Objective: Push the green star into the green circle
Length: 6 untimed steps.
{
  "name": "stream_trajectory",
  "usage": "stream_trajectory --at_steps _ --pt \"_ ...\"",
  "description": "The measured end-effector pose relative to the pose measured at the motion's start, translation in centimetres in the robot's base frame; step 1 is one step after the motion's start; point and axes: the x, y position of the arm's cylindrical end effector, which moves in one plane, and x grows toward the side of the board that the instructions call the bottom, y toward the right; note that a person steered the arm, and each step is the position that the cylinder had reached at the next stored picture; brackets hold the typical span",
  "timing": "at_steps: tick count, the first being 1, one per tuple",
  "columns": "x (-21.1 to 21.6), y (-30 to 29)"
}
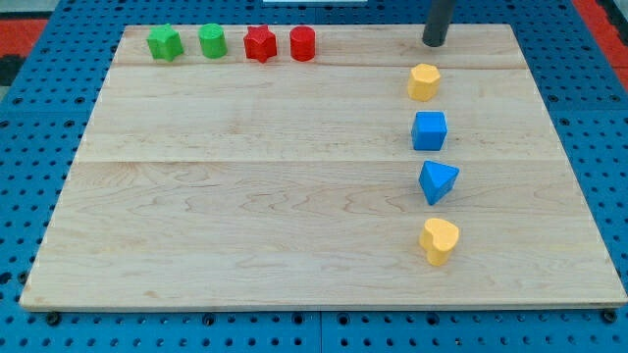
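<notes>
- Green star (164, 42) sits just left of the green circle (212, 41), apart; the push looks undone.
- My tip (434, 42) is far right of the circle, touching nothing; no claw shows.

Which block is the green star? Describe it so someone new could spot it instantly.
Start at the wooden board and go to its top-left corner, where four blocks sit in a row. The green star is the leftmost, right beside the green circle. Its lobed, pointed outline sets it apart from that round neighbour, and its colour from the red star and red circle.
</notes>
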Motion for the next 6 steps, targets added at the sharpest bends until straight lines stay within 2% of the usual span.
stream_trajectory --at_steps 2,3,4,6 --pt "8.1 -18.1" --pt "8.2 -33.2" --pt "6.8 -43.1" --pt "1.8 -44.3"
